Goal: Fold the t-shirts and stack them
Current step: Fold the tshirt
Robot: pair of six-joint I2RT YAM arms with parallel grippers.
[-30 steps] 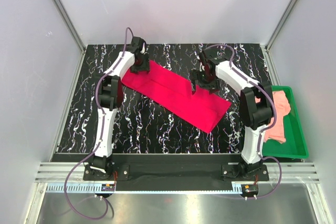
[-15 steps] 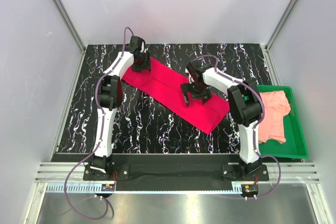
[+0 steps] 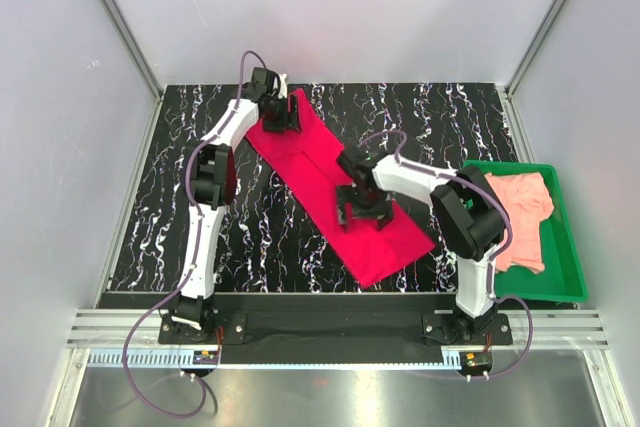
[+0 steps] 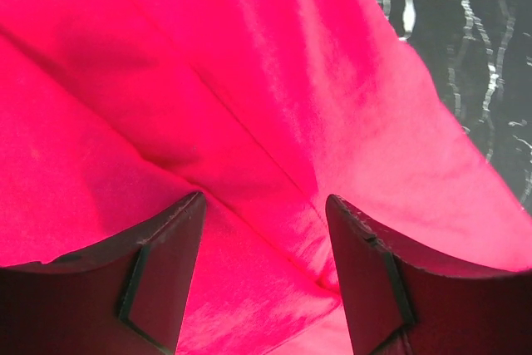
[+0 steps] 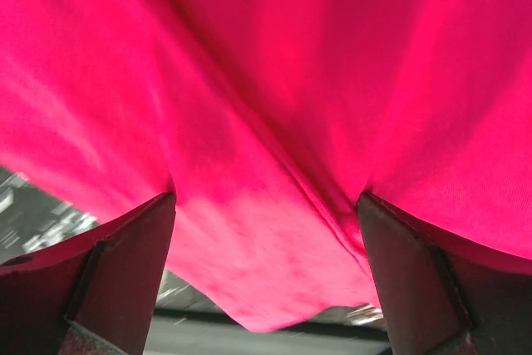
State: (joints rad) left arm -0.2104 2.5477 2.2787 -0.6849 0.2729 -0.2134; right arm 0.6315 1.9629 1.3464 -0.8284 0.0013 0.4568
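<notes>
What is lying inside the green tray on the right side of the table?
A crumpled pink t-shirt lies in the green tray, covering most of its floor. Whatever is under the cloth cannot be seen.

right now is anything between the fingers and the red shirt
Nothing visible. The left fingers and the right fingers are both right at the red shirt, and in each wrist view only its cloth shows between them.

Drags the middle of the red t-shirt (image 3: 312,162) nearer and leftward with the right gripper (image 3: 362,209). Nudges the far end rightward with the left gripper (image 3: 284,113). Turns the cloth steeper across the tabletop (image 3: 250,237).
</notes>
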